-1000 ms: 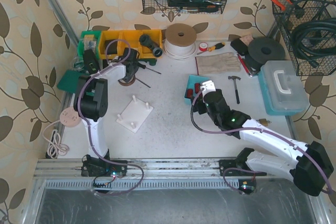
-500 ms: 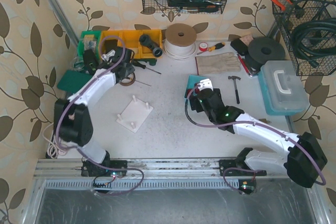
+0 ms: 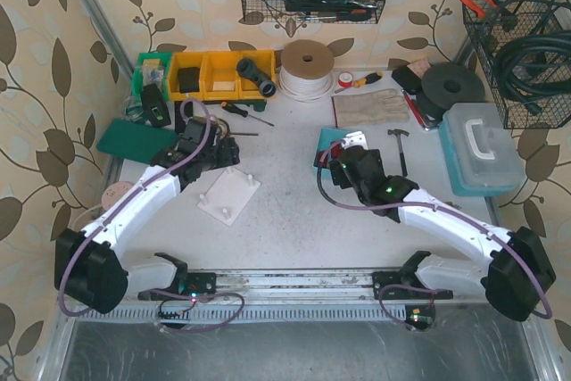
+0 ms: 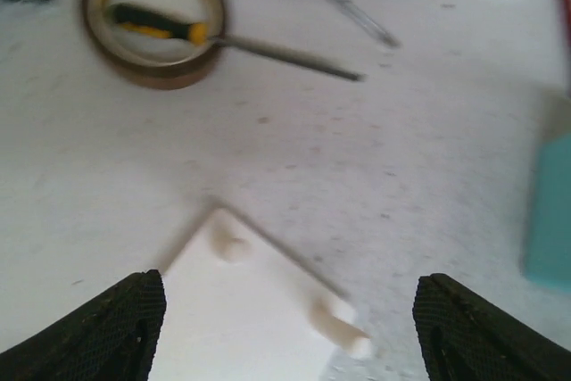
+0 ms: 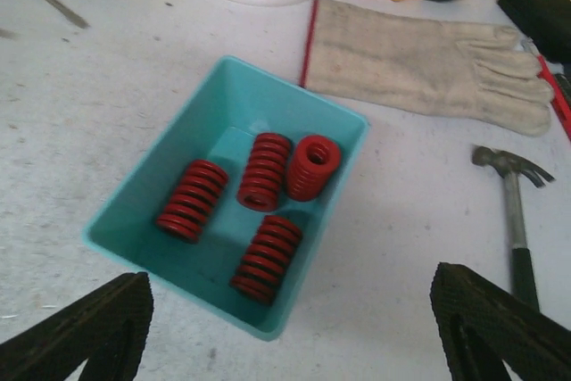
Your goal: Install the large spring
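Note:
Several large red springs [image 5: 267, 259] lie in a teal tray [image 5: 169, 144]; one stands on end [image 5: 312, 167]. My right gripper [image 5: 290, 327] is open and empty, hovering just above the tray's near side. In the top view it [image 3: 343, 167] hides most of the tray [image 3: 321, 144]. A white base plate with upright pegs [image 3: 228, 195] lies left of centre. My left gripper [image 3: 212, 154] is open and empty, above the plate's far corner. The left wrist view shows the plate [image 4: 241, 310] with two pegs between the open fingers [image 4: 290, 327].
A brown tape roll [image 4: 153, 28] with a screwdriver across it lies beyond the plate. A work glove [image 5: 428, 64] and a hammer [image 5: 513, 202] lie right of the tray. A white cable coil [image 3: 307, 67], yellow bins [image 3: 214, 73] and a blue toolbox [image 3: 482, 147] line the back and right.
My left arm has swung forward from the tape roll at the back left to the white plate. My right gripper has shifted slightly over the teal tray.

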Available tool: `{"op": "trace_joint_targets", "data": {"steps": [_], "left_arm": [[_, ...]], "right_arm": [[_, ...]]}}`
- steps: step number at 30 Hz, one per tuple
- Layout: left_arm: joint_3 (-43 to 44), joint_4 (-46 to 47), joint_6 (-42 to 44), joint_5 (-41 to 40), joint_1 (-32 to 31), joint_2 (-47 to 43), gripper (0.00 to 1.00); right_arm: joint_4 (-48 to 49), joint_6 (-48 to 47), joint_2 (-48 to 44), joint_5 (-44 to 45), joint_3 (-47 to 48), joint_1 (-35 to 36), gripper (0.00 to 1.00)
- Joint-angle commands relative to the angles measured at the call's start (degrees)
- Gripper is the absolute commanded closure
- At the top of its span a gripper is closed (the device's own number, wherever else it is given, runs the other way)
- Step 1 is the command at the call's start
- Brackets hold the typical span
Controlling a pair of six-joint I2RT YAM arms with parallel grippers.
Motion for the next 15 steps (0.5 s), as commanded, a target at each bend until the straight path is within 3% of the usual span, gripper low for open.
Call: {"op": "trace_joint_targets", "data": {"steps": [1, 7, 11, 15], "left_arm": [[2.2, 5.3, 7.9, 7.5, -4.1, -1.4, 0.21], [6.6, 8.8, 12.9, 10.8, -10.6, 6.1, 0.32], [5.6, 14.7, 12.4, 13.2, -11.1, 9.0, 0.37], [2.1, 16.8, 12.8, 7.4, -11.2, 6.7, 0.34]], "right_arm": [[-3.2, 2.4, 1.4, -1.3, 1.7, -4.1, 0.16], [-5.9, 5.0, 0.8, -0.1, 2.4, -7.1, 0.17], [-5.1, 4.0, 3.0, -6.0, 5.0, -9.6, 0.31], [-7.6, 2.9, 10.6, -6.6, 11.8, -9.9, 0.45]]}}
